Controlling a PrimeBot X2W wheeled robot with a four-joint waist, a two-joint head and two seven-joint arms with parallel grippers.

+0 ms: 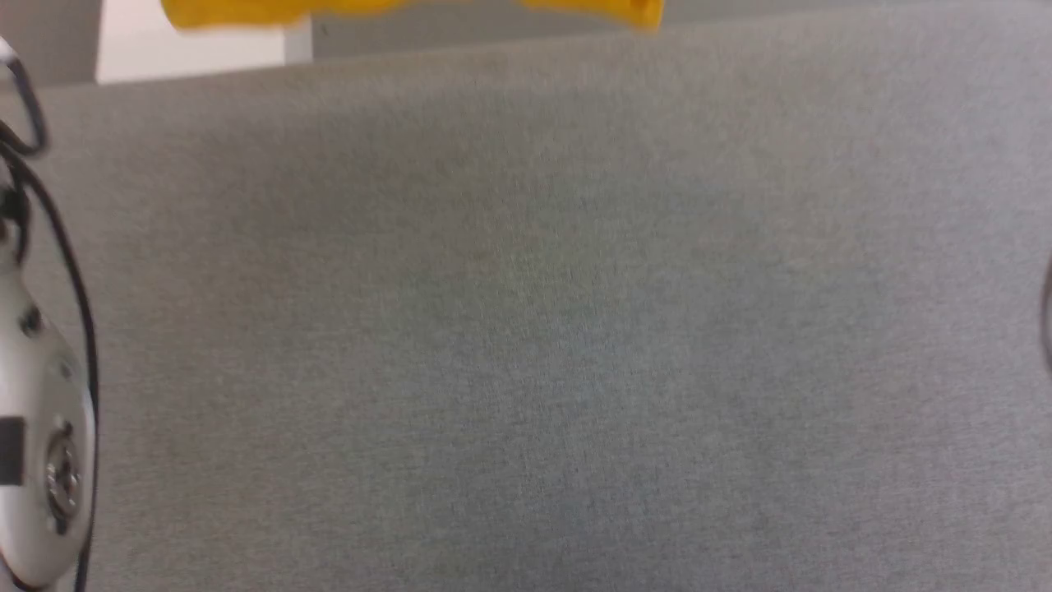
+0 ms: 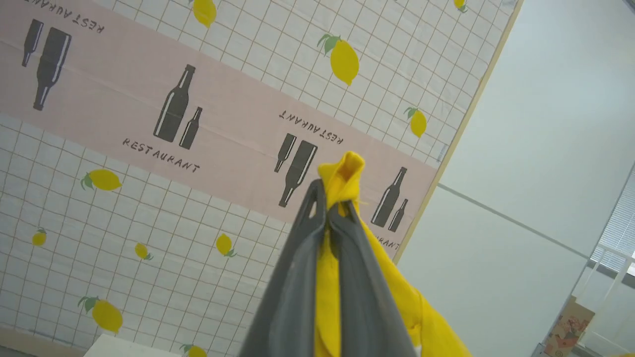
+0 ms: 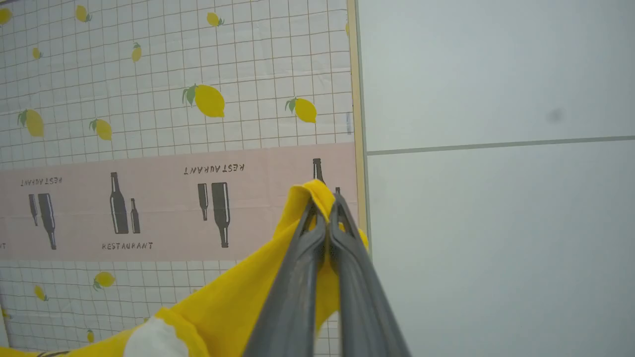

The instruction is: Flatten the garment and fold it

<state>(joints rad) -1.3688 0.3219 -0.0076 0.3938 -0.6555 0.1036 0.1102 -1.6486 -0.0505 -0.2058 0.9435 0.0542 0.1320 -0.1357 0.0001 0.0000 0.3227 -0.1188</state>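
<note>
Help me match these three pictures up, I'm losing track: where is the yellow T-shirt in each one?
Head view: the T-shirt is a yellow strip along the top edge, above the grey surface.
Left wrist view: centre, pinched in the left gripper, trailing to the lower right.
Right wrist view: centre, pinched in the right gripper, spreading to the lower left.
Shared landmark, both wrist views: the lemon-and-bottle wall cloth.
</note>
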